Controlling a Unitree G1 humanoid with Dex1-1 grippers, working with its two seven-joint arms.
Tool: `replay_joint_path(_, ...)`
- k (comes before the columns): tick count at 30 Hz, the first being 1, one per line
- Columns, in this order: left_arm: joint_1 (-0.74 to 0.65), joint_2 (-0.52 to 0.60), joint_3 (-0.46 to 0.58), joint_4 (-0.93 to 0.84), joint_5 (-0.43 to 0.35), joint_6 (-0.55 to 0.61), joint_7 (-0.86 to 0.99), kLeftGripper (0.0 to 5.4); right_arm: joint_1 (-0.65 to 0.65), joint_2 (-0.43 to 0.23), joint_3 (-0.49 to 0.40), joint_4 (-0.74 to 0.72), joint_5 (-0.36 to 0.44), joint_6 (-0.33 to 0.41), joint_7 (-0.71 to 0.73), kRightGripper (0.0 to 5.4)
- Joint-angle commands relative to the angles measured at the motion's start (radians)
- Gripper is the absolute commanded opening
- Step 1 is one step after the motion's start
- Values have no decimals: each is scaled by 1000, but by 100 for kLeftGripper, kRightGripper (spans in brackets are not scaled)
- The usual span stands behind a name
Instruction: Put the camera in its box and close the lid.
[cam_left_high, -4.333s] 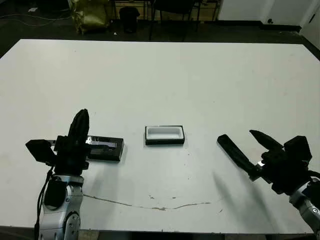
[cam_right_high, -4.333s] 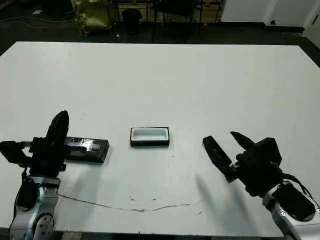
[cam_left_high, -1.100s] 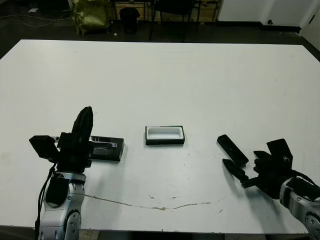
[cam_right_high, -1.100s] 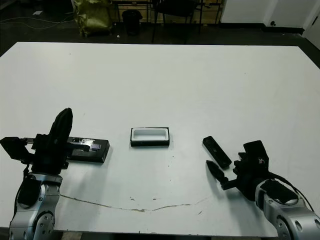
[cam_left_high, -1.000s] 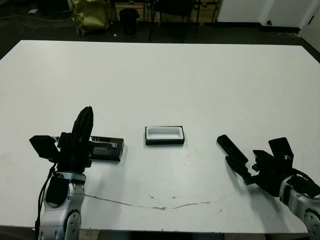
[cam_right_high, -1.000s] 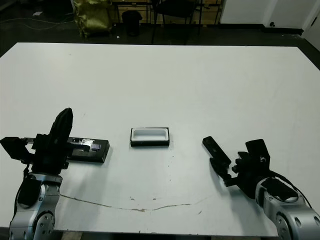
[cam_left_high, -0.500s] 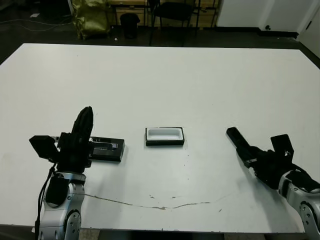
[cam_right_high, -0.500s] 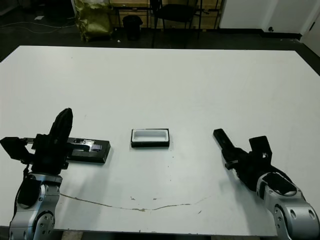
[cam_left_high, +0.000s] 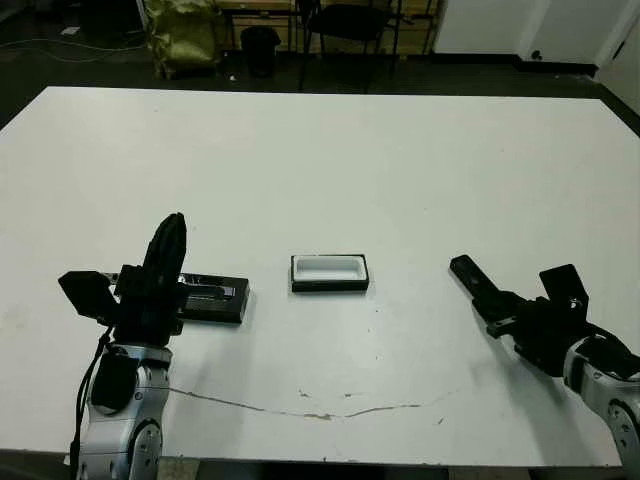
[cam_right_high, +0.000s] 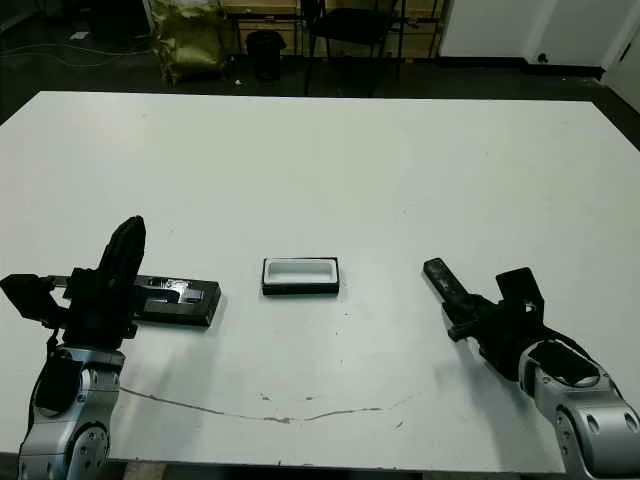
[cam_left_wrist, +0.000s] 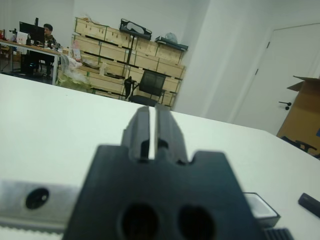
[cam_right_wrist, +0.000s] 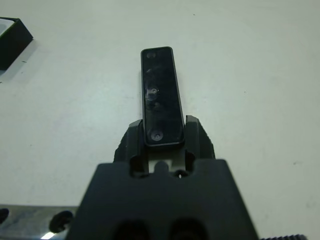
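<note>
One camera, one box, one lid, two grippers.

The right gripper (cam_right_wrist: 161, 137) grips the one camera (cam_right_wrist: 160, 95) by its near end, a finger pressed on each side; the camera sticks out toward the box and seems to sit just off the white table (cam_left_high: 400, 160), though that is hard to see. The one box (cam_left_high: 329, 271) sits open in the middle, its white inside showing. The one lid (cam_left_high: 212, 299) lies flat to the left of it, near the left gripper (cam_left_wrist: 149, 131), whose fingers are pressed together, holding nothing.
</note>
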Motion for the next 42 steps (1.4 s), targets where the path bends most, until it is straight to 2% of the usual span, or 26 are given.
replay_joint_path(1,10,8,3,15,1,11,-2,0,52,4,44,127,-38,18,19,44)
replay_joint_path(4,13,6,2,10,-1,17,2,0,38,-6,47,140,-50,4,21,44)
replay_joint_path(6,12,6,3,15,1,12,1,0,41,-5,22,115,-21,-8,37,44)
replay_joint_path(7,11,6,3,16,1,10,0,0,58,-6,-3,45,9,1,43,44)
replay_joint_path(9,10,6,2,18,0,6,-3,0,95,-10,-60,-179,63,72,10,42)
replay_joint_path(11,9,7,1,19,3,4,-4,0,92,-13,-96,-275,102,122,-4,38)
replay_joint_path(14,10,7,-1,19,7,3,-2,0,50,-25,-119,-302,118,145,-9,37)
replay_joint_path(19,13,6,0,14,6,10,3,0,-32,-62,-114,-335,97,125,-6,37)
replay_joint_path(25,14,5,0,14,8,8,5,0,-194,-94,-125,-339,151,224,-9,37)
replay_joint_path(30,13,6,2,23,1,0,-5,0,-339,-130,-80,-279,133,232,16,37)
replay_joint_path(32,13,7,3,24,0,1,-5,0,-381,-135,-64,-239,133,210,43,37)
replay_joint_path(38,12,7,7,33,-8,-6,-17,0,-505,-128,25,-57,98,39,200,37)
replay_joint_path(42,12,4,6,42,1,-22,-15,0,-591,-124,117,49,29,-77,290,37)
